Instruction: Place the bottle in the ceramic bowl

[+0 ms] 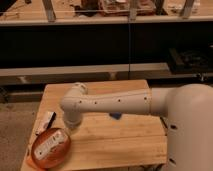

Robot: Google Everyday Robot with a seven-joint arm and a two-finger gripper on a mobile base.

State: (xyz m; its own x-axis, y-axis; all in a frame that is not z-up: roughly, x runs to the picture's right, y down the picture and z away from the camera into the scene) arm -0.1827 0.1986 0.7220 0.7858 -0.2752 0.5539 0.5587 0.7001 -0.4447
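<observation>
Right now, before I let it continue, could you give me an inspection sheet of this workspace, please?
Surface: wooden table, light planks.
Job's things: the bottle lies inside the ceramic bowl, at the table's front left corner.
Clutter: flat whitish packet behind the bowl; small blue object under the arm.
Grippers: the gripper is just above the bowl's back right rim, close to the bottle.
Cables: a thin one behind the table, dark ones at its right edge.
Surroundings: dark shelves behind the table.

Lighting: warm, dim, overhead. Bench [120, 142] top evenly lit; deep shadow beyond its far edge. Gripper [69, 125], near the bench's left edge, shaded under the bright pale arm [115, 102].
</observation>
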